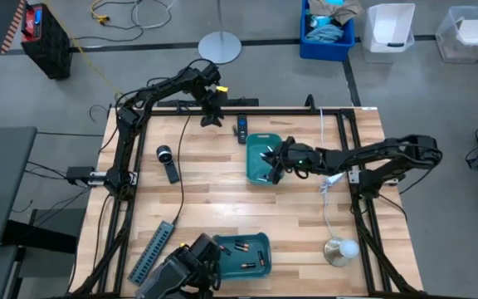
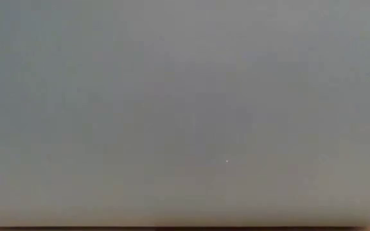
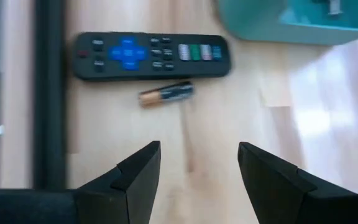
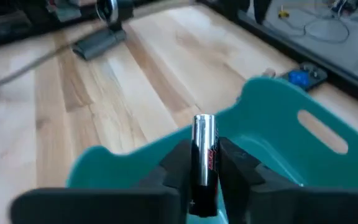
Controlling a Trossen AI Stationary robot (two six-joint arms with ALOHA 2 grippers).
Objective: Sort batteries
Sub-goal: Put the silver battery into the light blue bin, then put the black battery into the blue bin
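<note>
Teal plastic trays, two of them, sit on the wooden table [image 1: 222, 183] in the high view: the far tray [image 1: 260, 158] under the right gripper [image 1: 274, 166], the near tray [image 1: 251, 249] holding about four batteries. Left wrist view: left gripper [image 3: 199, 163] released, above one loose battery [image 3: 165, 94] beside one remote [image 3: 151, 55]. Right wrist view: fingers clamp one silvery battery [image 4: 203, 149], upright; probably light, rigid, slippery, best gripped mid-body.

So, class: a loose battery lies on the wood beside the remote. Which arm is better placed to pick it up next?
Left. The left gripper is open, facing the loose battery by the remote. The right gripper is shut on a battery over the teal tray.
</note>
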